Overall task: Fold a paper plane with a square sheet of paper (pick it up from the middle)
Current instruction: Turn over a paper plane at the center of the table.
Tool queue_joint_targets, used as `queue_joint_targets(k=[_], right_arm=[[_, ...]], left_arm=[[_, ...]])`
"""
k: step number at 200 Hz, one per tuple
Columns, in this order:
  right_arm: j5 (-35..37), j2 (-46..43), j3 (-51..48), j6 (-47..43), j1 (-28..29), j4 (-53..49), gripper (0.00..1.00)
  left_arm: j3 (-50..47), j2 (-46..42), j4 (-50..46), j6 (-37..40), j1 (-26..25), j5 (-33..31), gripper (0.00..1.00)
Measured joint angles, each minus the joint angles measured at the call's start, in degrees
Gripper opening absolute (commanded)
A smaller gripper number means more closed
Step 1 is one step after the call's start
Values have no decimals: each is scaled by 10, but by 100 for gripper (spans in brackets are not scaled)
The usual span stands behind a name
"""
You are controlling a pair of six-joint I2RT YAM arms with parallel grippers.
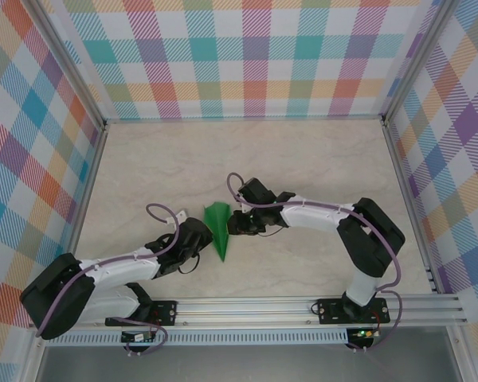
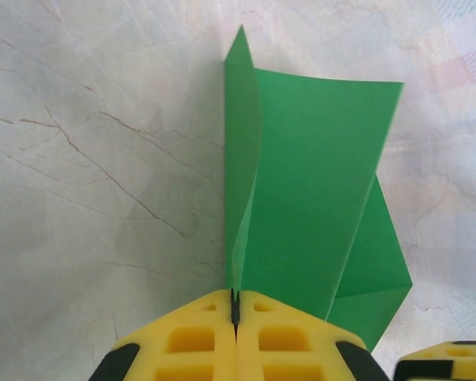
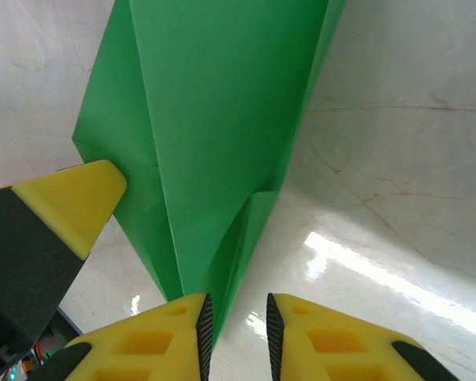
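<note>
The paper plane is a narrow bright green dart in the middle of the table, its tip pointing toward the near edge. My left gripper is at its left side. In the left wrist view that gripper is shut on the edge of an upright fold of the paper plane. My right gripper is at the plane's right side. Its jaws stand a little apart, with a flap of the paper plane lying along the left pad and the right pad clear of it.
The tabletop is pale marble-patterned, with checked walls on three sides. An aluminium rail carrying the arm bases runs along the near edge. A finger of the left gripper presses against the paper's left corner in the right wrist view.
</note>
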Motion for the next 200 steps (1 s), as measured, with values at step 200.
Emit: queue_joint_targets(k=[200], right_arm=[[20,45,43,25,26,-27,24]], left_arm=[[0,17,4,5,0,9,1]])
